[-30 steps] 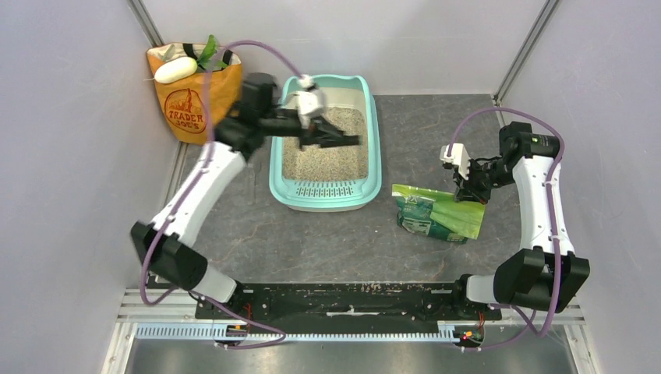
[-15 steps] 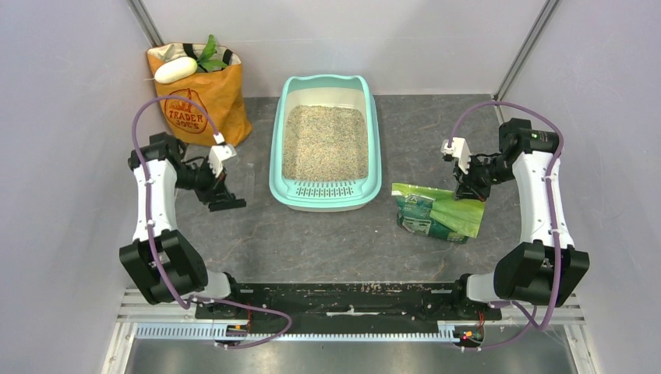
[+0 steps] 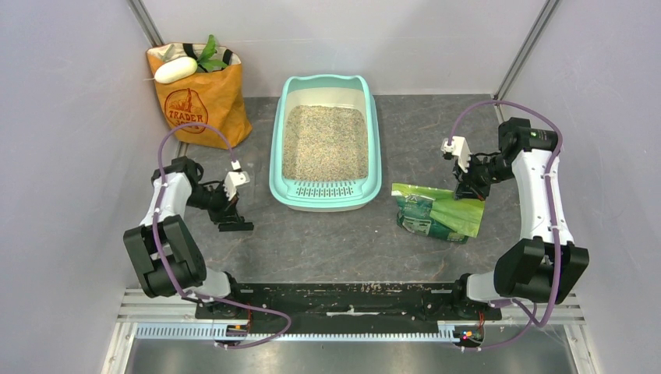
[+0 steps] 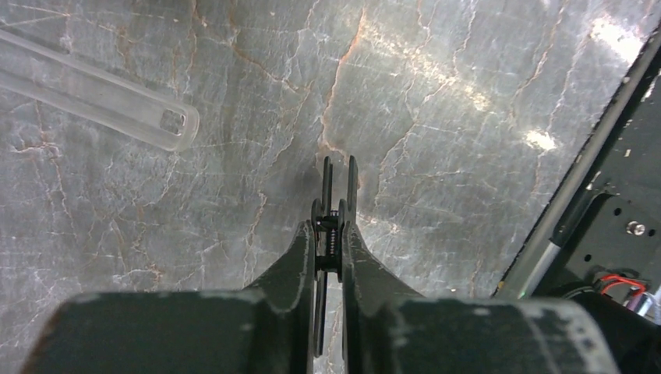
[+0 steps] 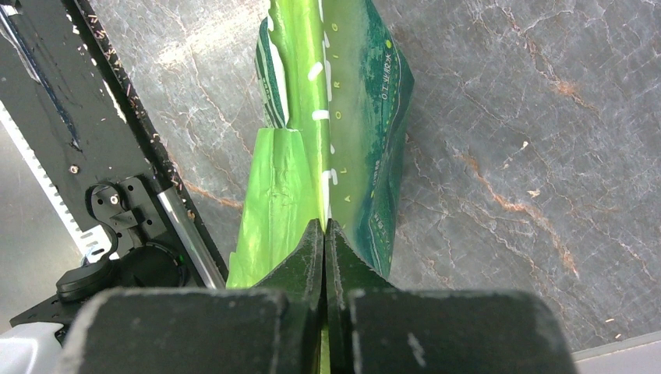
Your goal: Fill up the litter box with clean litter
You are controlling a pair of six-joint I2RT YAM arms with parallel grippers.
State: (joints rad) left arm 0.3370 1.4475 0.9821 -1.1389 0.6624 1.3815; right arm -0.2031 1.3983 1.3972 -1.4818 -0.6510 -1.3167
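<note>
At the far middle of the grey marbled table (image 3: 327,249), our large mint-teal plastic litter box (image 3: 277,167) holds a bed of beige-tan clean litter (image 3: 325,144).

Working downward in size: the orange paper grocery bag (image 3: 195,101) stands back left. The green printed plastic bag (image 3: 440,214) lies right of the box, a fold of it pinched in our right gripper (image 5: 323,226). Our left gripper (image 4: 337,175) is closed on a slim black clip-like thing, low over the table, with the clear plastic scoop handle (image 4: 101,101) lying apart from it. We judge the fill nearly done (granules cover the floor). If the right arm lifts while clamped, the bag could tip and spill granules onto the table.
</note>
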